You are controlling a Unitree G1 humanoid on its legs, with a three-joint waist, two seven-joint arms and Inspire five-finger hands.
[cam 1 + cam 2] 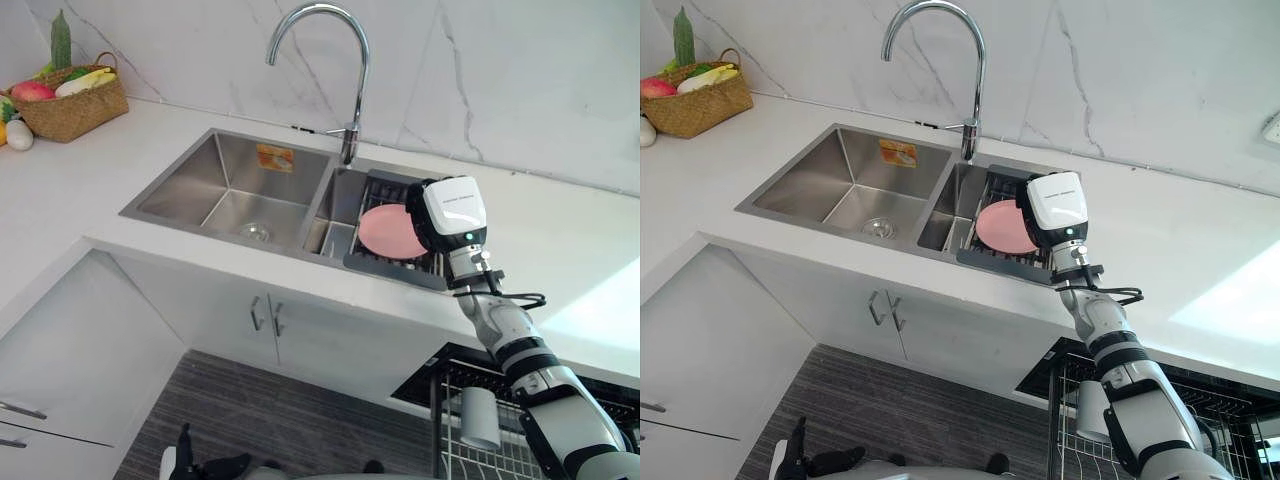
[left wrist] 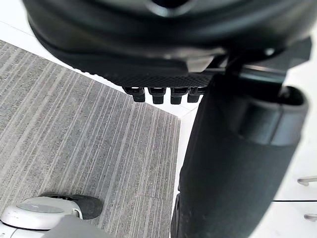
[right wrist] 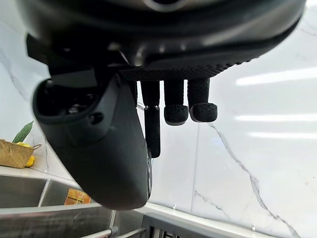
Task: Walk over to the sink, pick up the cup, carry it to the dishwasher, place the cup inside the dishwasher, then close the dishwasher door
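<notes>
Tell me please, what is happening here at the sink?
The robot's right hand is up over the right basin of the sink, close to a pink plate that lies in a dark rack. Its fingers are closed and hold nothing. The left hand hangs low over the grey floor. Below the counter, the dishwasher rack stands open, with what looks like a white cup in it.

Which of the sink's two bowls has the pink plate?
The smaller bowl on the robot's right, where the pink plate stands in a dark rack; the larger left bowl shows a drain.
</notes>
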